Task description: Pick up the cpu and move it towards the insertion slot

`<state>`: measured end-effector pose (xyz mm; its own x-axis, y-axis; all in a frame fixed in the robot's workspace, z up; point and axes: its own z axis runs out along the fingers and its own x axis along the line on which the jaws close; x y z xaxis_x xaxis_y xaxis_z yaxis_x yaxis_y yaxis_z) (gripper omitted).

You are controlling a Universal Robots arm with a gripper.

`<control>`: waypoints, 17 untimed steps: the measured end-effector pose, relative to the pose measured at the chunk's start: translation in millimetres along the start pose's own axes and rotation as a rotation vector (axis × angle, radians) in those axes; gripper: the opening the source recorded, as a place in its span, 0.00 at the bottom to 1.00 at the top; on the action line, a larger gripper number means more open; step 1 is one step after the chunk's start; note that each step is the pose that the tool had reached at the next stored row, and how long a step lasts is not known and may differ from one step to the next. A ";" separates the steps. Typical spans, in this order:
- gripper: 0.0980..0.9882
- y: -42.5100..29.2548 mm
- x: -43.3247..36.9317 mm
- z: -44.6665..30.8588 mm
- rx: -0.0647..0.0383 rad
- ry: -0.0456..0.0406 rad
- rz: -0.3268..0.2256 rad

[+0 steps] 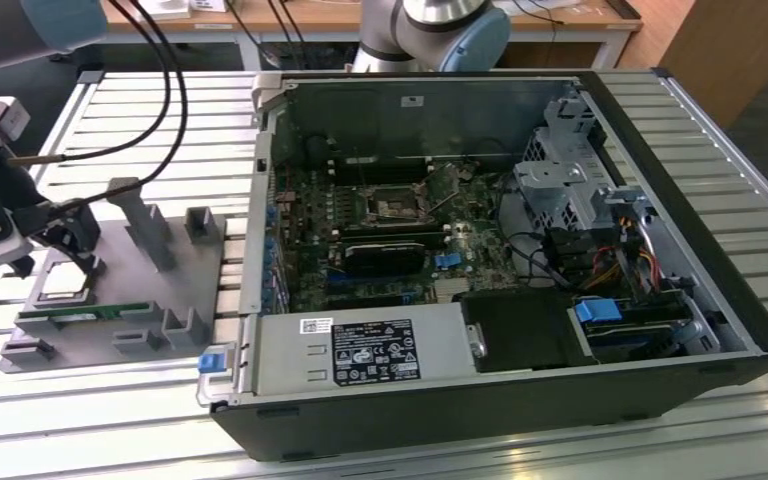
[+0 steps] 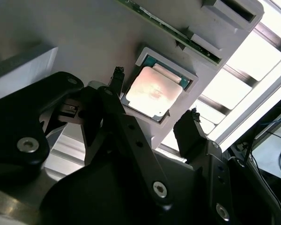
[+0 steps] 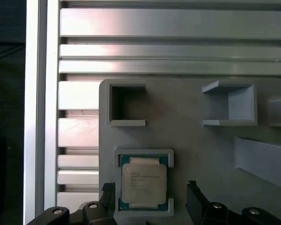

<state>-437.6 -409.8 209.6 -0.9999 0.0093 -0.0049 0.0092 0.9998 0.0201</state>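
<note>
While the cpu (image 3: pixel 144 182) lies flat in its recess on the grey fixture (image 3: pixel 196 150), well apart from the insertion slot (image 1: pixel 394 204), the end effector (image 3: pixel 150 186) hangs released, fingers (image 3: pixel 195 192) straddling it. A good grasp needs them centred, level, closing gently on opposite edges.

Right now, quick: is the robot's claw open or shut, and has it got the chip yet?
Gripper: open, holding nothing; it straddles the cpu, which sits in its seat on the grey holder.
</note>
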 end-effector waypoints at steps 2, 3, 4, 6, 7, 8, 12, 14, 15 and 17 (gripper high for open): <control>0.68 0.0 0.3 2.9 0.000 0.0000 0.000; 0.68 0.0 0.4 4.4 0.000 0.0000 0.000; 0.68 0.0 0.5 5.8 0.000 0.0000 0.000; 0.68 0.0 0.6 8.6 0.000 0.0000 -0.001; 0.68 0.0 0.7 9.9 0.000 0.0000 -0.001; 0.68 -0.1 0.9 11.1 0.000 0.0000 -0.001; 0.68 0.2 1.6 14.5 0.000 0.0000 -0.001; 0.68 0.2 1.7 16.2 0.000 0.0000 -0.001; 0.68 0.3 1.8 17.1 0.000 0.0001 -0.001; 0.68 0.3 2.0 18.9 0.000 0.0000 -0.001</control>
<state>-439.4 -409.1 190.7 -1.0000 0.0083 -0.0049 0.0082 0.9998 0.0200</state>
